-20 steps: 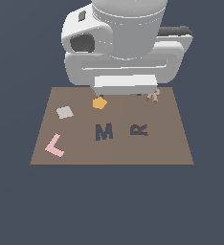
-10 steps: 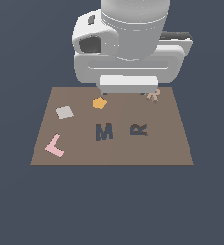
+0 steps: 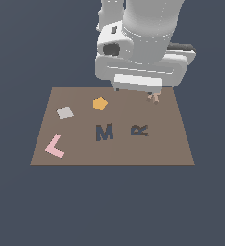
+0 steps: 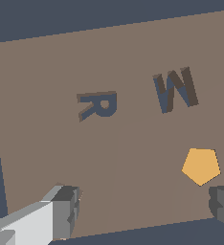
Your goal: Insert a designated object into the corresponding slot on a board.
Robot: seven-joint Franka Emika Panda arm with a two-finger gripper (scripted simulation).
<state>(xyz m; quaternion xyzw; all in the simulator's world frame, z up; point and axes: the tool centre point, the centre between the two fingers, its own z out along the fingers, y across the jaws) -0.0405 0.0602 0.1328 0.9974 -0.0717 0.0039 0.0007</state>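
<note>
On the board [image 3: 177, 144] we count, going from the exterior view's left to its right: one pink L piece [image 3: 54, 146], one grey square tile [image 3: 65, 113], one orange pentagon [image 3: 100, 103], one dark M recess [image 3: 104, 132], one dark R slot [image 3: 140, 129], and one small tan R piece [image 3: 154, 98] peeking out at the far edge, under the arm's body. That makes one loose piece, three pieces seated in the board and two recesses.

In the wrist view we see the gripper [image 4: 145, 206] spread wide, one finger [image 4: 61, 210] at one side of the frame and the other finger just showing at the opposite edge. Nothing lies between them but bare board; they hold nothing and we see them touching nothing. The pentagon [image 4: 201, 165] lies near the second finger, apart from it.

Both recesses are empty: the R slot [image 4: 97, 105] and the M recess [image 4: 176, 89] show only their dark floors. The tan R piece lies on the board's far side, beyond the R slot and well apart from it, mostly hidden by the arm; we cannot tell its orientation.
</note>
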